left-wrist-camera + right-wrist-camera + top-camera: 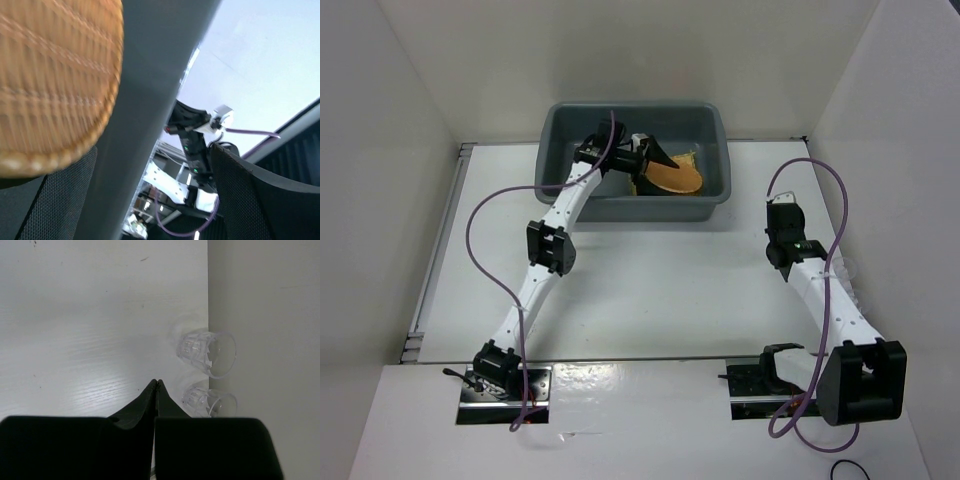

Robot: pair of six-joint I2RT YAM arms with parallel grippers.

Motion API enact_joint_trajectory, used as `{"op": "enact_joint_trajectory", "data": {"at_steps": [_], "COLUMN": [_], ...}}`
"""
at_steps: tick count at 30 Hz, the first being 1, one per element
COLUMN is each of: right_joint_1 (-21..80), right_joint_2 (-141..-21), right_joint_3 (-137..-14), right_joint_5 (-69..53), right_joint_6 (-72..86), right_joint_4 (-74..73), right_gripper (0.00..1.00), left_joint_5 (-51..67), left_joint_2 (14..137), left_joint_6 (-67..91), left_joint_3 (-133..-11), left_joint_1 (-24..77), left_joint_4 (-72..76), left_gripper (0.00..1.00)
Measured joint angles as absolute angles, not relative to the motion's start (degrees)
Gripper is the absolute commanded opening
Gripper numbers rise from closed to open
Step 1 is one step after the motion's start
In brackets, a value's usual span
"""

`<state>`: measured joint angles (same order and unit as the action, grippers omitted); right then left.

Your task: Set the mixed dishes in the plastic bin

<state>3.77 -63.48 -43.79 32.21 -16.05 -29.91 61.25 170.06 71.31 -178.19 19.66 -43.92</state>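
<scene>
Much of the bin point(660, 208) interior is hidden by the left arm point(560, 225) and the tilted, woven orange-brown disc point(672, 180); a yellow piece point(688, 157) behind it is cut off, shape unclear. The bin stands mid far edge with the left gripper point(655, 152) inside, jaws spread. The right gripper point(156, 385) is clenched on nothing near the right edge, by two clear cups point(207, 352).

Found no readable text, label, brand, number or sign in any of the three views.
</scene>
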Motion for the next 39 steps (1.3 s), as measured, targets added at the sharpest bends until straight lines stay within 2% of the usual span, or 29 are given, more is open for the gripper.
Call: {"op": "enact_joint_trajectory", "data": {"at_steps": [18, 22, 25, 27, 29, 33, 39], "right_joint_1": [3.77, 3.77, 3.77, 3.79, 3.84, 3.27, -5.43], "right_joint_2": [-62.24, -62.22, -62.24, -62.28, -62.65, -65.54, -75.09], "right_joint_3": [-43.48, -43.48, -43.48, -43.48, -43.48, -43.9, -57.3], "right_joint_5": [32.73, 33.3, 34.2, 35.42, 37.3, 37.78, 30.76], "right_joint_6": [-16.05, -15.86, -15.57, -14.7, -13.85, -13.32, -16.95], "right_joint_4": [-29.52, -29.52, -29.32, -29.06, -28.69, -29.12, -35.14], "right_gripper": [0.0, 0.0, 0.0, 0.14, 0.34, 0.88, 0.9], "left_joint_5": [68.45, 67.64, 64.4, 59.75, 50.57, 28.75, 1.69], "left_joint_2": [169.23, 167.13, 162.04, 156.38, 149.99, 136.29, 121.3], "left_joint_6": [81.6, 84.14, 79.07, 71.0, 61.71, 44.73, 35.38], "left_joint_3": [-178.19, -178.1, -177.88, -177.84, -177.86, -176.13, -162.95], "left_joint_1": [19.05, 17.8, 15.18, 12.16, 9.17, 4.25, 9.15], "left_joint_4": [-37.41, -32.27, -34.0, -40.36, -48.95, -62.76, -69.32], "left_gripper": [1.0, 1.0, 1.0, 1.0, 1.0, 1.0, 1.0]}}
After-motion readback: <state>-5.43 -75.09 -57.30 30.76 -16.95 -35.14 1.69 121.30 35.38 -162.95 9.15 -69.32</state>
